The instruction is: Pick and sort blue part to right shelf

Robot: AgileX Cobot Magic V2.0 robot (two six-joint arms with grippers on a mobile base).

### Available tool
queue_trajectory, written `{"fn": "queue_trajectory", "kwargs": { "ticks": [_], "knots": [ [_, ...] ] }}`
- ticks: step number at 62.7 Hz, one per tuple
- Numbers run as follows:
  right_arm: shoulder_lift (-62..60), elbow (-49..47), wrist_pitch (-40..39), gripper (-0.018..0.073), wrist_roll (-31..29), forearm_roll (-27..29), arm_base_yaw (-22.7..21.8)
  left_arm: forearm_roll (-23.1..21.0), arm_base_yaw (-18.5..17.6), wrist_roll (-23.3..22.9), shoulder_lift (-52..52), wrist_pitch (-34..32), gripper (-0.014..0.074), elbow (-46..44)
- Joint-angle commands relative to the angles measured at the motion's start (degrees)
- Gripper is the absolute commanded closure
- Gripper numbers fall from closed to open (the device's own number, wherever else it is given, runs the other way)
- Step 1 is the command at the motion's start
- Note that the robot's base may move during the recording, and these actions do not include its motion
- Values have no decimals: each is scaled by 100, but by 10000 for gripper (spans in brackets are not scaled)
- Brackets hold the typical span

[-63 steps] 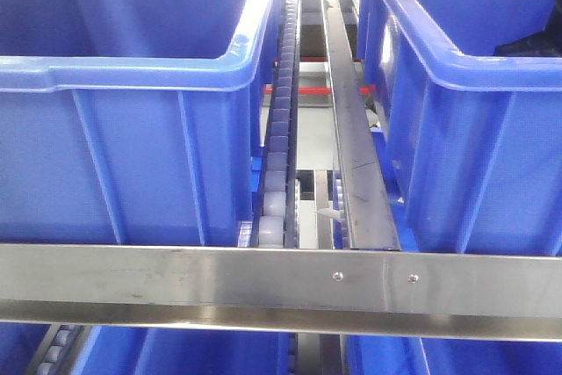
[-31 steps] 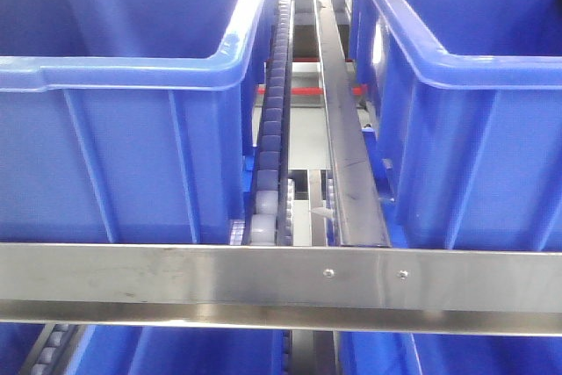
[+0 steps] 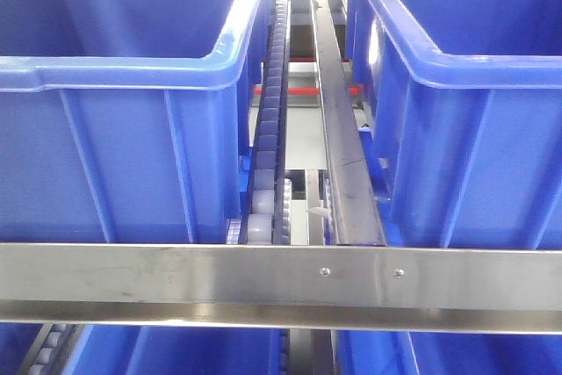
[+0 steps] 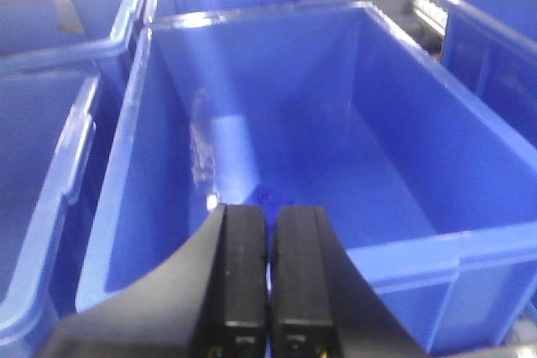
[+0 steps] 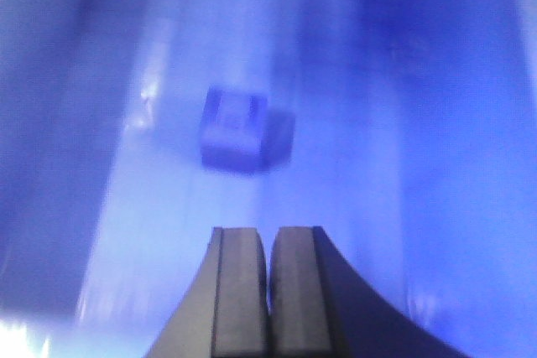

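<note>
Right wrist-mounted view is showing the right gripper (image 5: pixel 268 291) hovering with fingers pressed together, empty, below centre frame, while the blue part (image 5: pixel 239 130) is lying upper-centre on a bin floor (image 5: pixel 352 232), risking pushing the block away if descending without opening.

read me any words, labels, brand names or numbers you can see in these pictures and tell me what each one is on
None can be read in any view.
The blue bins and the steel front rail of the right shelf carry no visible lettering.
The blue part shows a faint raised pattern on top, too blurred to read.
The left gripper and right gripper show no markings.
</note>
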Motion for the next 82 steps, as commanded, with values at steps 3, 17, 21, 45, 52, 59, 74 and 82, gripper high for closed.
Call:
{"fn": "queue_trajectory", "kwargs": {
  "ticks": [3,17,21,45,52,59,74,82],
  "knots": [
    [-881,502,-633,431,-52,-74,-31,-13,-48,0,67,-552,474,-152],
    [-2293,1283,-891,431,-52,-49,-31,-13,-48,0,67,-552,474,-152],
    [-2737,1371,-998,431,-52,-42,-31,-13,-48,0,67,-552,474,-152],
    [-3731,1402,-1518,431,-52,-30,-31,-13,-48,0,67,-552,474,-152],
    [-3731,1402,-1518,431,-52,-30,-31,-13,-48,0,67,-552,474,-152],
    [-3731,1402,-1518,431,-52,-30,-31,-13,-48,0,67,-552,474,-152],
    [-3731,1402,-1518,431,-52,-30,-31,-13,-48,0,67,-581,474,-60],
    [-3731,1402,-1518,431,-52,-30,-31,-3,10,0,-50,-1020,473,497]
  ]
}}
